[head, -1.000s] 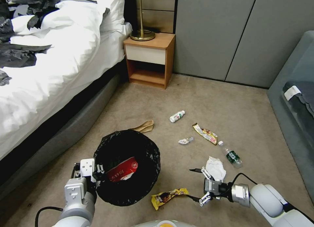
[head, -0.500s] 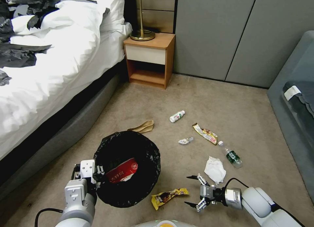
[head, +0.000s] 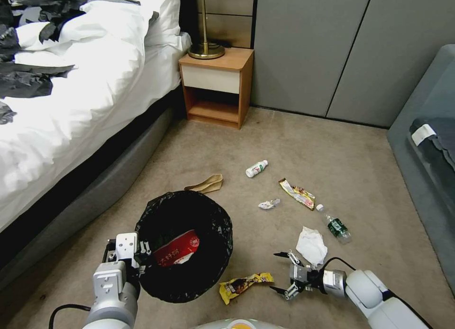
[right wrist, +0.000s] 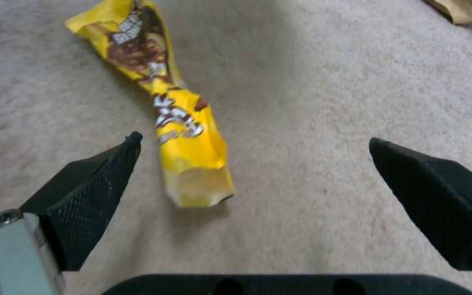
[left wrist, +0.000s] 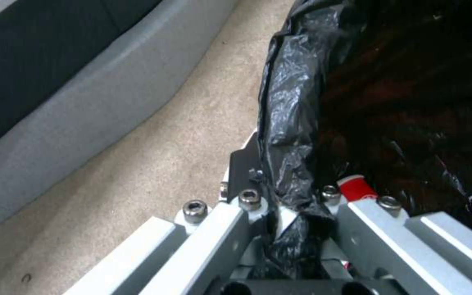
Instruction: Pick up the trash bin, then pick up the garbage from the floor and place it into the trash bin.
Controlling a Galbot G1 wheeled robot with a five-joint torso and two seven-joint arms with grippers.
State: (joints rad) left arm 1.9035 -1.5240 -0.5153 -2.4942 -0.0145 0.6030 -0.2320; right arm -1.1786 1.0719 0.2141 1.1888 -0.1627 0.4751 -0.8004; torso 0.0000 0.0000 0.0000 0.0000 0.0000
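Trash bin (head: 185, 246), crinkly black liner, sat lower left of frame; we clamped its rim with left gripper (head: 142, 253), red-and-white carton (head: 177, 248) inside. Our right gripper (head: 279, 272), fingers spread wide, hung low just beside twisted yellow wrapper (head: 245, 284) on short-pile carpet (head: 284, 144). Crumpled white tissue (head: 311, 245), green-label bottle (head: 335, 224) close behind; brown paper (head: 207, 183), small white bottle (head: 256, 168) toward centre; wooden nightstand (head: 216, 85) upper middle.

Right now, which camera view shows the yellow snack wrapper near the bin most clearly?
The right wrist view: the yellow snack wrapper lies large on the floor, just ahead of the open right gripper. The head view shows it small, between trash bin and gripper. The left wrist view gives bin rim instead.
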